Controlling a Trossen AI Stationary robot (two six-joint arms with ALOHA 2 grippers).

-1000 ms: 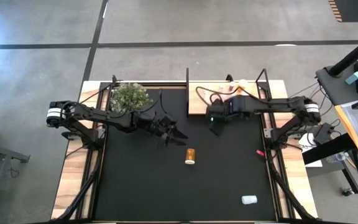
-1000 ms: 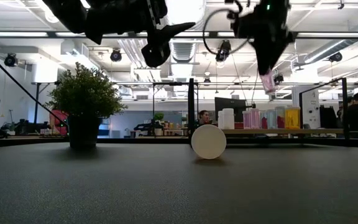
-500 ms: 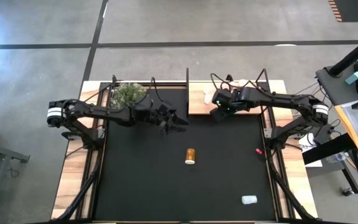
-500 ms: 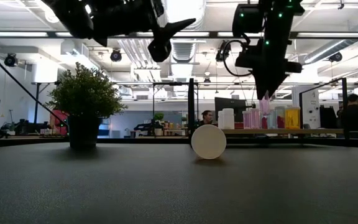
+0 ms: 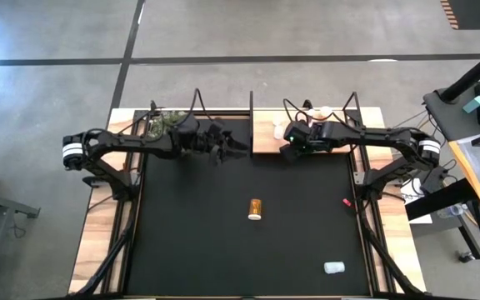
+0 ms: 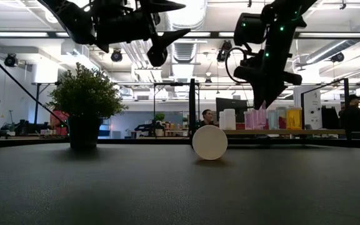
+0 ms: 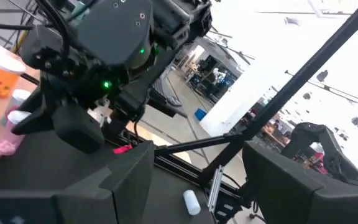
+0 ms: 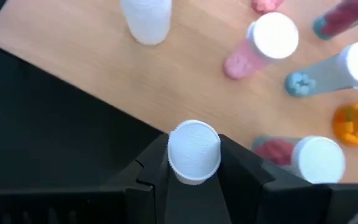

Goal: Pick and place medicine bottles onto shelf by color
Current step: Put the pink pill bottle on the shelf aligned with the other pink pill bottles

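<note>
right pincer (image 8: 193, 186) clamped on a white-capped bottle (image 8: 194, 151), hanging at the front edge of the shelf (image 8: 92, 68).

bottle sits cap-up between the dark fingers, body hidden, so colour unclear from here; likely held upright so it can go straight down beside its colour group. shelf is pale smooth wood in a thin black frame; on it stand small cylinders with ribbed white caps: a pink one (image 8: 261, 45), a maroon one (image 8: 303, 155), an amber one (image 8: 356, 122), a clear white one (image 8: 145, 18). left pincer (image 5: 230, 148) hovers empty near the plant (image 6: 86, 97), fingers spread wide, looks parked. still on the matte black bench (image 5: 190, 242): an orange bottle (image 5: 256, 208) on its side mid-mat and a white bottle (image 5: 333, 267) near the front right corner.
</note>
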